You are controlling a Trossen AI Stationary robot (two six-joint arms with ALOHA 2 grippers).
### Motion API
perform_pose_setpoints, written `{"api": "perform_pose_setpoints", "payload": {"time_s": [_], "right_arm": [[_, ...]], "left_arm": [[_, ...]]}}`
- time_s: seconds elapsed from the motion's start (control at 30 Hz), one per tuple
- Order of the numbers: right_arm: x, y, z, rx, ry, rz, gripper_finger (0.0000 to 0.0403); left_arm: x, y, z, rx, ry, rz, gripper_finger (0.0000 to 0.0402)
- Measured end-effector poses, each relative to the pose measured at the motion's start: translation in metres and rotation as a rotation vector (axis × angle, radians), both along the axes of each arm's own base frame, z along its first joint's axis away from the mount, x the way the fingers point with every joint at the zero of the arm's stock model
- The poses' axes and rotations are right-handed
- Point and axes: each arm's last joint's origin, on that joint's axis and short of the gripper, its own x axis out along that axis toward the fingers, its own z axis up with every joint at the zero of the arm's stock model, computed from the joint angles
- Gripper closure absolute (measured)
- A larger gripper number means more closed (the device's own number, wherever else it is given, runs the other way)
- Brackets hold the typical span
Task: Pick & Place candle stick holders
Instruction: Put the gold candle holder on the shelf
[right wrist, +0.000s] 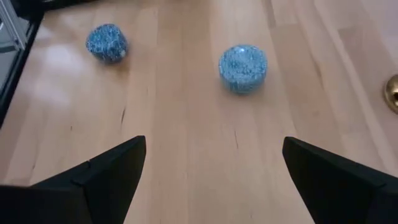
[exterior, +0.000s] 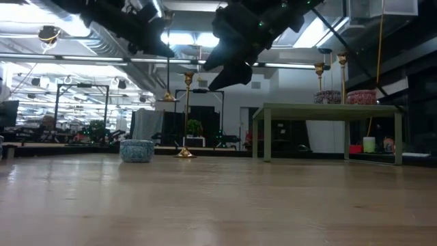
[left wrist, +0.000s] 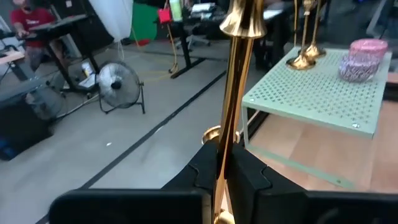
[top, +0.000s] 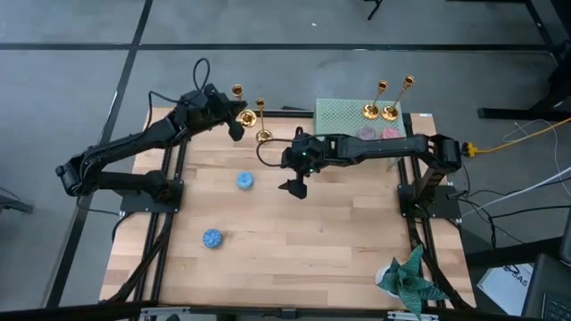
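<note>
The left end effector point(top: 239, 118) sits near the far left edge of the tabletop point(top: 294, 232), its fingers point(left wrist: 249, 171) pinched on the thin stem of one gold candlestick point(left wrist: 233, 106); the left wrist view shows the stem running up between the two dark fingers to a small cup at the top. In the high view that held candlestick point(top: 241, 111) is at the far edge of the tabletop, and a second candlestick point(top: 262, 125) stands just beside it, slightly nearer the middle; the low view shows this one upright on its round base point(exterior: 184, 154) on the wood. Two more candlesticks point(top: 382, 102) stand close together on a pale green perforated shelf point(top: 343, 116) at the far right of the tabletop, with two pink ribbed cups point(top: 378, 134) near them on the same shelf. The right end effector point(top: 296, 183) hangs above the middle of the tabletop, well apart from every candlestick, its fingers point(right wrist: 106, 174) spread wide with nothing between them. Below it, in the right wrist view, lie two blue speckled cups point(right wrist: 242, 67) on bare wood; in the high view one blue cup point(top: 244, 181) lies left of the right end effector and the other point(top: 211, 238) nearer the front left. A green leafy plant in a white pot rests at the front right corner.
</note>
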Motion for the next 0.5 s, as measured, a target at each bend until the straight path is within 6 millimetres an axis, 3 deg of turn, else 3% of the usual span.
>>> {"api": "perform_pose_setpoints", "payload": {"time_s": [0.3,0.5], "right_arm": [[-0.025,0.0,0.012,-0.033,0.104,0.112,0.0023],[-0.062,-0.009,0.02,0.141,0.027,0.255,0.0023]], "left_arm": [[0.024,-0.009,0.046,-0.049,0.012,-0.078,0.0388],[0.054,-0.014,0.073,-0.05,-0.01,-0.187,0.0388]]}}
